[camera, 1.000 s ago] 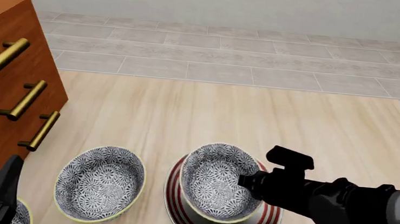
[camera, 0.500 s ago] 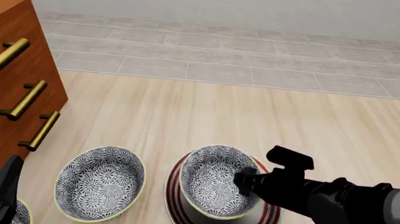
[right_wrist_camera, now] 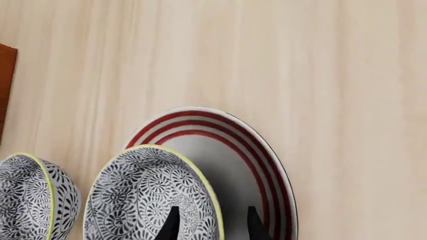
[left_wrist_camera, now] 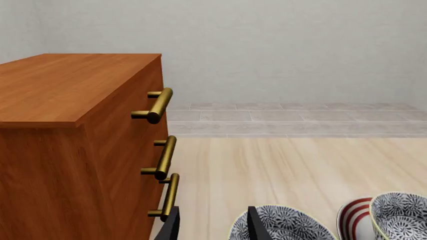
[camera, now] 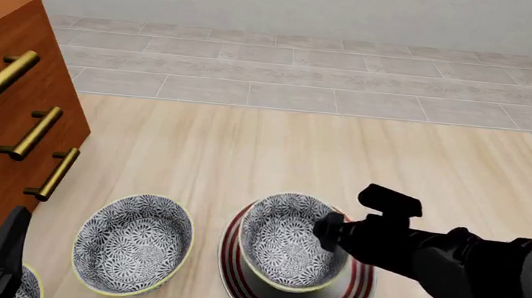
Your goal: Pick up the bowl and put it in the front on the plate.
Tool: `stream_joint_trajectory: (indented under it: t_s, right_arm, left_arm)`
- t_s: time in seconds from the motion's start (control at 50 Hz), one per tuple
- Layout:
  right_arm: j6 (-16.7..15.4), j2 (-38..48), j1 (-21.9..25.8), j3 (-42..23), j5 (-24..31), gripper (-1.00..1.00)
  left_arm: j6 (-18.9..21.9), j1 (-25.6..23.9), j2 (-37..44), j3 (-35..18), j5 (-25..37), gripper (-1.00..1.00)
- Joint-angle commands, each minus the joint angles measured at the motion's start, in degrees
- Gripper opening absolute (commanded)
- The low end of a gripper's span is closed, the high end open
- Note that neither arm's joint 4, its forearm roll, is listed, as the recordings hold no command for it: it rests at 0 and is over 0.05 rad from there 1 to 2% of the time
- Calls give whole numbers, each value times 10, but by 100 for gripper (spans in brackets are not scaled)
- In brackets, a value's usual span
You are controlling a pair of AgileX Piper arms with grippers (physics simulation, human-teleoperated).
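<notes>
A pale wood counter (camera: 276,150) meets a grey tiled floor (camera: 292,72). The right tool (right_wrist_camera: 210,225), fingers parted, straddles the rim of the bowl (camera: 289,239) on the plate (camera: 355,290). Left of it sit a second bowl (camera: 133,243) and a dresser (camera: 3,119); the left tool (left_wrist_camera: 212,224) is open.

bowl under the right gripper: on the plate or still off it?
On the plate. The bowl sits upright inside the red rings of the plate; the right gripper straddles its rim, fingers apart.

bowl (camera: 284,241) on plate (camera: 354,296), right hand (camera: 326,234) at its rim
</notes>
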Motion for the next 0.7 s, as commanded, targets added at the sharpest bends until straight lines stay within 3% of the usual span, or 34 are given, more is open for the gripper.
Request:
stream_joint_trajectory:
  t_s: [0.02,0.7]
  right_arm:
    - [-10,-26,-7,-13,28,100]
    - [-77,-164,-47,-103,187,100]
  left_arm:
    - [0,0,0,0,0,100]
    - [0,0,0,0,0,100]
